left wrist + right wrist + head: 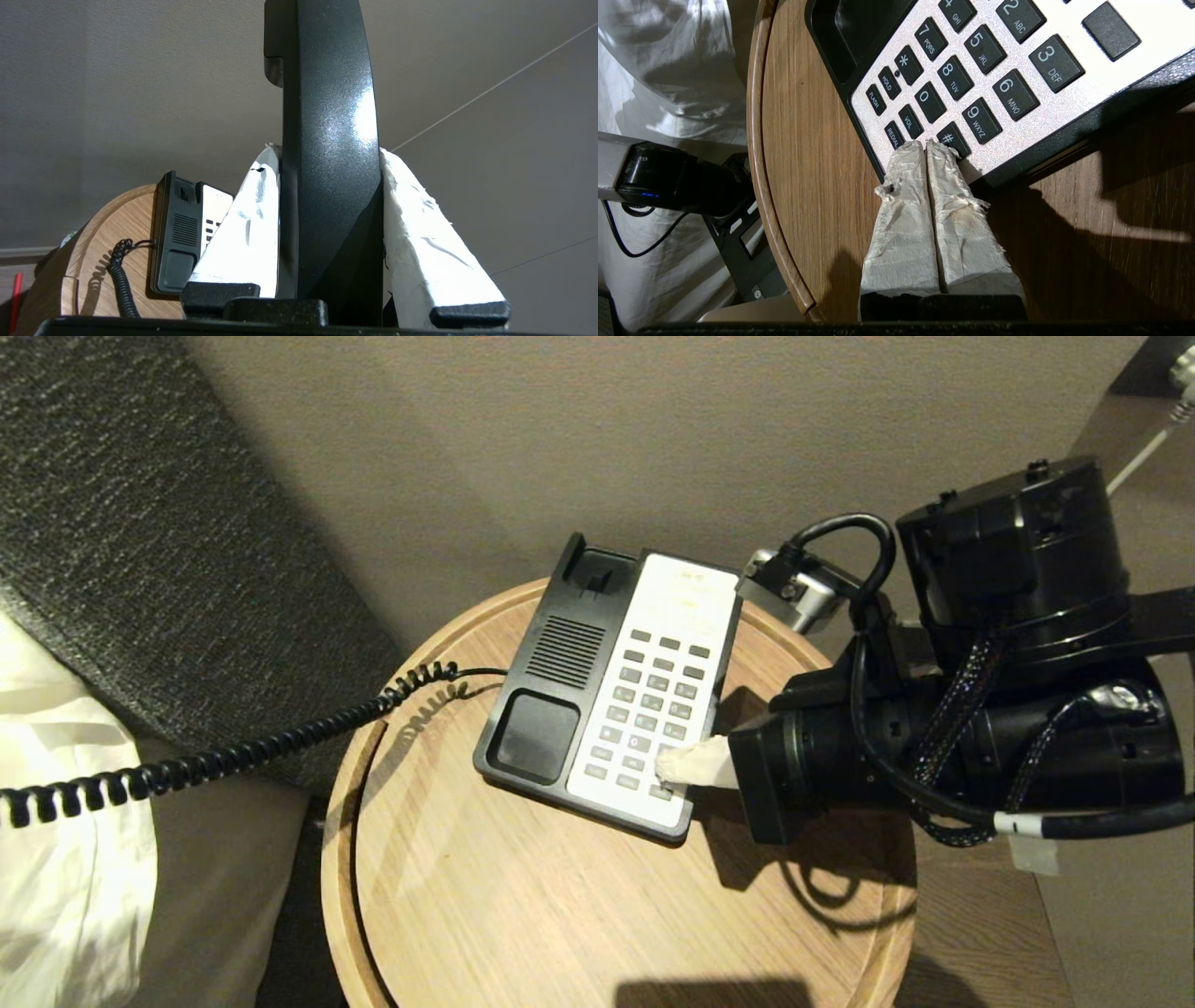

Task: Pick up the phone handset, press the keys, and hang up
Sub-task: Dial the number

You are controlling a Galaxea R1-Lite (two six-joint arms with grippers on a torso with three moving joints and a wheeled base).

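Pressing keys, handset held aloft

We see the right gripper [926,145] with its white-wrapped fingers pressed together, tips on the small grey rectangular keys [651,709] at the near right corner of the black-and-white desk phone [611,686] — while the left gripper [327,154] clamps the glossy black curved handset [329,154] off the round wooden table [523,905].

Round wooden side table [523,915] with raised rim is standing against a plain beige wall [579,429]. Dark grey textured upholstery [140,523] is rising on the far side from the working tool; white bedding [56,821] is lying beneath it. Hard shadows are falling across the wood.
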